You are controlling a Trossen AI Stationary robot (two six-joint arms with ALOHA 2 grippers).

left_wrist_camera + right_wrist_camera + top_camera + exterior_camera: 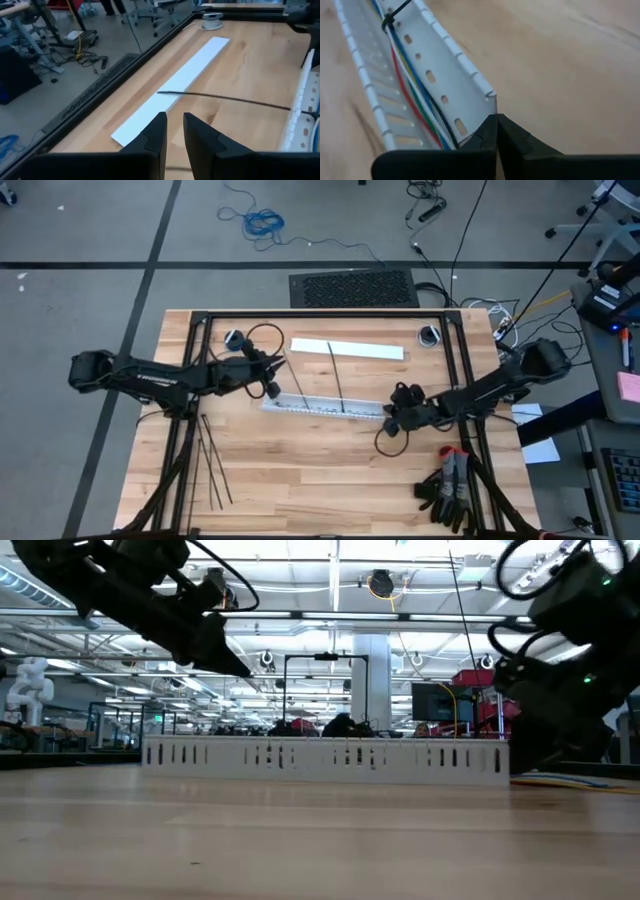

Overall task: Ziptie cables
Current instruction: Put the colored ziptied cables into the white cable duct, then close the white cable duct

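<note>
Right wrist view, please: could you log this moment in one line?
right tool: shut, at duct end | cables: in duct, ziptie on

On the wooden worktop (300,470) lie a white slotted duct (320,406), a flat white cover strip (346,349) and black gloves (447,492).

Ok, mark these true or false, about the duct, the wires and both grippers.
1. The wires lie inside the white slotted duct. True.
2. A black ziptie is already looped around the wires. True.
3. The right gripper is wide open. False: it is shut, at the duct's end wall.
4. The flat white cover strip sits on top of the duct. False: it lies apart on the table.
5. The left gripper holds the wires. False: nothing shows between its fingers, which stand a little apart.
6. Spare zipties lie near the left arm's side. True.
</note>
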